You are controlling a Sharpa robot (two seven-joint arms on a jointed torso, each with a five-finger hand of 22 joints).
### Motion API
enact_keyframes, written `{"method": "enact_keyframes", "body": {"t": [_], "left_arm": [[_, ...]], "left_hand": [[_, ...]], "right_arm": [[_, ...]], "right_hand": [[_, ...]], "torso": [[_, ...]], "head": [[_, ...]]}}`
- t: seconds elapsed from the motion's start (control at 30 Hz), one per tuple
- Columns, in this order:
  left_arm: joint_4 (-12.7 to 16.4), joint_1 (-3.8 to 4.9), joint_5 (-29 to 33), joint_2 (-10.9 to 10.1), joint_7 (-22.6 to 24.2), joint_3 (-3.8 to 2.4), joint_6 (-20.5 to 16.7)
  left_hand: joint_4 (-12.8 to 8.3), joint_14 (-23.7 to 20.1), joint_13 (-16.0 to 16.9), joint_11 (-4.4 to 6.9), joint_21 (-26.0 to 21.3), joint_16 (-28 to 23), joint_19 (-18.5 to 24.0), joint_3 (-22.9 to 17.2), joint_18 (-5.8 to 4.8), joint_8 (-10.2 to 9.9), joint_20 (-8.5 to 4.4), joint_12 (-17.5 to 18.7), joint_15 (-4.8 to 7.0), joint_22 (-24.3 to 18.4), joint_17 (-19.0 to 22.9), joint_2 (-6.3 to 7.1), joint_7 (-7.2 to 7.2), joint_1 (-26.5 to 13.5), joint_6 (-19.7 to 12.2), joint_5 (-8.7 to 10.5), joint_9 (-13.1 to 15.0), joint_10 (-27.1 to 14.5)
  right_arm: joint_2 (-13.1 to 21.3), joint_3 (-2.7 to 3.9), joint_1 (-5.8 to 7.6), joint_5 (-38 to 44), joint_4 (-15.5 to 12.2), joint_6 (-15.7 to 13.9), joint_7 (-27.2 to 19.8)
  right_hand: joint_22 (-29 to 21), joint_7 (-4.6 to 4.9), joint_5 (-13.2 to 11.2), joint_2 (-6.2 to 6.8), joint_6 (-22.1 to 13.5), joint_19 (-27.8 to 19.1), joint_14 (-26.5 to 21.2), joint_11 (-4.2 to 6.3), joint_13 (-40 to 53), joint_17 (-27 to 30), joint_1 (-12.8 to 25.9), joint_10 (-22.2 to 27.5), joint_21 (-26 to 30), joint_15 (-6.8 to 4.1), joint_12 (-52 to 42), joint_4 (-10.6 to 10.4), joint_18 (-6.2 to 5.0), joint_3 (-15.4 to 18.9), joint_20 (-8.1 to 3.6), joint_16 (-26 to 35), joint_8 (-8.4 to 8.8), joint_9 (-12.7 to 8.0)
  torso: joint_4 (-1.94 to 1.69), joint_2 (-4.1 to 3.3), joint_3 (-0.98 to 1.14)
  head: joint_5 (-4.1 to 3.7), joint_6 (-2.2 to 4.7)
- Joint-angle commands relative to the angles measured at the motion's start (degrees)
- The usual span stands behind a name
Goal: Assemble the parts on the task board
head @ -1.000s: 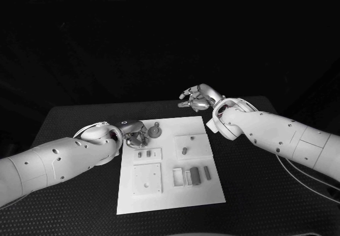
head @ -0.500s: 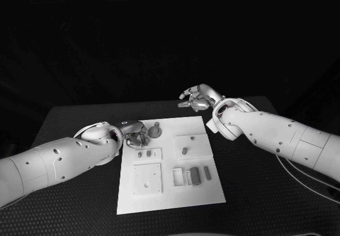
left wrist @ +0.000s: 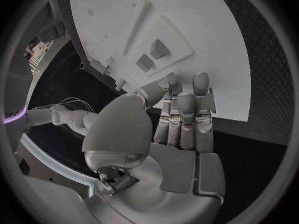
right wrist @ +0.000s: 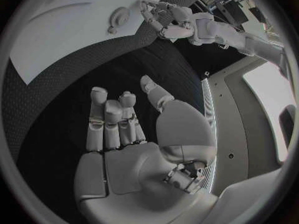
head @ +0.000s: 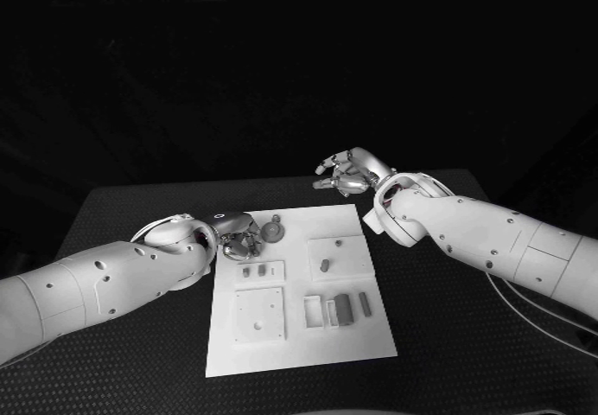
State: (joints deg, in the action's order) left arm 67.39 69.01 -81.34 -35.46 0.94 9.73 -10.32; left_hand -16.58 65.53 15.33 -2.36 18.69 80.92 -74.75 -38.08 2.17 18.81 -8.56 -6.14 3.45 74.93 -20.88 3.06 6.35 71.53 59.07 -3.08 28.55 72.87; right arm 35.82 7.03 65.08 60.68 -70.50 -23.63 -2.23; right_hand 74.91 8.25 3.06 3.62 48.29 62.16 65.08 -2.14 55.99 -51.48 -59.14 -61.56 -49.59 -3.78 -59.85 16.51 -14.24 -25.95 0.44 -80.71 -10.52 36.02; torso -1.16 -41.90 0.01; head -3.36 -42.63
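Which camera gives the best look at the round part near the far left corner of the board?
The head view: the round part lies unobstructed beside the left robot hand. The right wrist view shows it small; I cannot pick it out in the left wrist view.

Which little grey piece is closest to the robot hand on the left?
The round grey disc-shaped part at the white task board's far edge, right beside the left robot hand. The other grey pieces lie nearer the robot.

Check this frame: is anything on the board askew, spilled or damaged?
Nothing stands out. The board lies flat on the table, its parts tidy and unspilled. The left hand hovers at its far left corner; the right hand hangs empty beyond the far edge.
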Motion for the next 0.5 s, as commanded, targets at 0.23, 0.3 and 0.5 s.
{"method": "enact_keyframes", "body": {"t": [0.23,0.3,0.5], "left_arm": [[-0.1,-0.44,0.2,0.1,-0.7,0.36,2.0],[-0.1,-0.44,0.4,0.1,-1.0,0.36,2.0],[-0.2,-0.44,1.2,-0.2,-1.2,0.36,1.7]], "left_hand": [[0.0,0.0,0.1,-0.58,0.2,-0.4,0.2,-0.1,2.50,0.0,-0.44,0.3,0.05,1.2,0.0,0.15,0.15,-0.6,0.3,-0.18,0.0,0.9],[0.1,-0.2,0.0,-0.83,0.0,-0.5,0.4,0.2,2.41,-0.4,-0.38,0.8,-0.19,1.2,0.0,0.47,0.54,-1.0,-0.6,0.01,-0.2,0.2],[0.1,-0.9,0.0,-1.29,-0.2,-0.6,1.0,0.5,2.45,-2.1,-0.04,1.2,-0.63,1.2,-0.1,1.14,2.06,-1.0,-3.9,0.13,-0.8,-0.9]], "right_arm": [[0.0,0.03,0.00,0.1,-0.1,0.5,-0.3],[0.0,0.03,0.00,0.1,-0.1,0.5,-0.3],[0.0,0.03,0.00,0.1,0.0,0.6,-0.3]], "right_hand": [[0.6,0.63,-0.2,-0.04,-0.3,0.0,0.4,-0.19,-0.1,0.1,0.8,-0.1,0.3,-0.11,-0.3,-0.1,-0.76,0.1,-0.18,-0.3,0.39,0.0],[0.6,0.63,-0.2,-0.04,-0.3,0.0,0.4,-0.19,-0.1,0.1,0.8,-0.1,0.3,-0.11,-0.3,-0.1,-0.76,0.1,-0.18,-0.3,0.40,0.0],[0.6,0.63,-0.2,-0.03,-0.3,0.0,0.4,-0.19,-0.1,0.1,0.8,-0.1,0.3,-0.11,-0.3,-0.1,-0.76,0.1,-0.18,-0.3,0.39,0.0]], "torso": [[-0.06,0.01,-0.04],[-0.07,0.01,-0.04],[-0.04,0.01,-0.05]], "head": [[-0.06,0.07],[-0.10,0.08],[-0.10,0.06]]}}
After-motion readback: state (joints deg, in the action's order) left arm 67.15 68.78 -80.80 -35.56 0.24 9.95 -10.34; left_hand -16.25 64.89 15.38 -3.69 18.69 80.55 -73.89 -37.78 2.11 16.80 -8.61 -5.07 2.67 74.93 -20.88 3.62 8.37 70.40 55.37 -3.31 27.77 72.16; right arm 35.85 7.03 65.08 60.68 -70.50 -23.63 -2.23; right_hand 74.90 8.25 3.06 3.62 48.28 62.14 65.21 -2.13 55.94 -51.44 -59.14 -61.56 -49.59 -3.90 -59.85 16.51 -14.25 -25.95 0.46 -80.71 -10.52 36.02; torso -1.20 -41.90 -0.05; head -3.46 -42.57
